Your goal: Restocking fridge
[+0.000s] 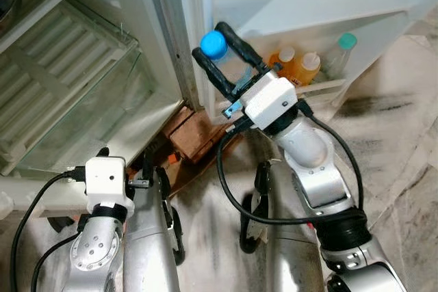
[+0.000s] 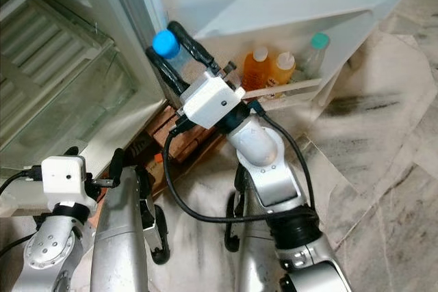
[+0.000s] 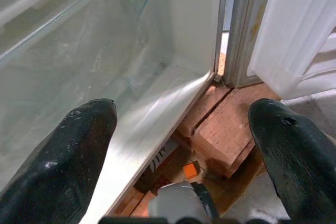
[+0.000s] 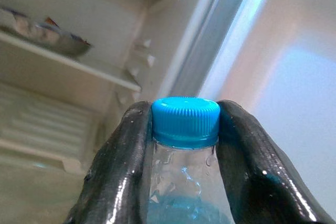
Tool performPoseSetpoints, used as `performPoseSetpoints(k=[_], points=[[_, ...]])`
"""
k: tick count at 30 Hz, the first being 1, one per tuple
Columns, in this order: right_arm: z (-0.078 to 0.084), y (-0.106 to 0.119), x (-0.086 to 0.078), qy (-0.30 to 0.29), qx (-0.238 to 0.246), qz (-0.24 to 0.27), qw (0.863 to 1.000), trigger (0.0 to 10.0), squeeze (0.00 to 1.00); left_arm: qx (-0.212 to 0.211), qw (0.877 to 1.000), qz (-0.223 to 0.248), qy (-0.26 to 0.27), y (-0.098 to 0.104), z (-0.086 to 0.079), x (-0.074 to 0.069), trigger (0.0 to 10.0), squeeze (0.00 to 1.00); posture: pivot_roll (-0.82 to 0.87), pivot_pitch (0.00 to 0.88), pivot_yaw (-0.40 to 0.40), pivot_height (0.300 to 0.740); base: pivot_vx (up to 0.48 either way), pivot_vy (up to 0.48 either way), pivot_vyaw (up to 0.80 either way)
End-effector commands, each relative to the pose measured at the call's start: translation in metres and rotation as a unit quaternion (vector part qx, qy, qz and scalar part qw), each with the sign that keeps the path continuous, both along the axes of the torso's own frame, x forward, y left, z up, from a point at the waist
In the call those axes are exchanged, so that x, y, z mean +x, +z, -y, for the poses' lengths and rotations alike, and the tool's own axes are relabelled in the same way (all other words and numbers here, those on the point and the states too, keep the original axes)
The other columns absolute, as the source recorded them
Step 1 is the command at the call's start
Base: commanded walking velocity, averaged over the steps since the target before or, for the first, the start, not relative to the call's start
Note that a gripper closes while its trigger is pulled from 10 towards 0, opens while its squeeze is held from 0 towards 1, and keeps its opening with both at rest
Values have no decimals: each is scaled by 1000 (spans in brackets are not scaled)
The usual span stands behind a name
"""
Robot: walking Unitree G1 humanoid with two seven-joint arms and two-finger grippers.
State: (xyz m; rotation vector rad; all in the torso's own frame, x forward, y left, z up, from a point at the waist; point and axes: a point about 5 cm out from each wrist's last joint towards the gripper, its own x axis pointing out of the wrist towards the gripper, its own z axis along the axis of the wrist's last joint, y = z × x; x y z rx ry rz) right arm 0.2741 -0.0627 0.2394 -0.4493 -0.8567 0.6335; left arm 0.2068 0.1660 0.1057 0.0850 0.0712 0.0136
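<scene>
Left gripper (image 3: 181,145) gapes low; right gripper (image 1: 217,49) clamps bottle (image 4: 185,145) beside door shelf (image 1: 321,87).

Your clear water bottle (image 1: 220,56) with blue cap (image 4: 185,120), upright, clamped between black fingers (image 4: 116,171), just beside the open fridge door shelf (image 1: 321,87) holding two orange bottles (image 1: 295,65), one teal-capped bottle (image 1: 342,51)

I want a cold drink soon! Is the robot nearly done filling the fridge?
Partly. Two orange juice bottles and a teal-capped bottle already stand in the white door shelf. The right gripper holds a clear blue-capped water bottle, not yet shelved. The left gripper is open, empty.
</scene>
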Motion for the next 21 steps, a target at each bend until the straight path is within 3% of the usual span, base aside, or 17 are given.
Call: performPoseSetpoints(k=[1,11,15,21], points=[[1,-9,1,-11,-16,19,1000,10000,0,-1,1000,-17,1,-9,0,-3,10000,0,210,337,24,551,0,0,0],[0,-55,29,-47,-105,17,993,10000,0,5,1000,-5,5,-6,-4,2,10000,0,239,328,20,551,0,0,0],[-2,-75,31,-50,-130,4,990,10000,0,5,1000,-5,6,-7,-3,1,10000,0,248,329,22,551,0,0,0],[-4,-90,38,-59,-107,-44,991,10000,0,5,1000,-5,3,-7,-3,1,10000,0,254,329,30,551,0,0,0]])
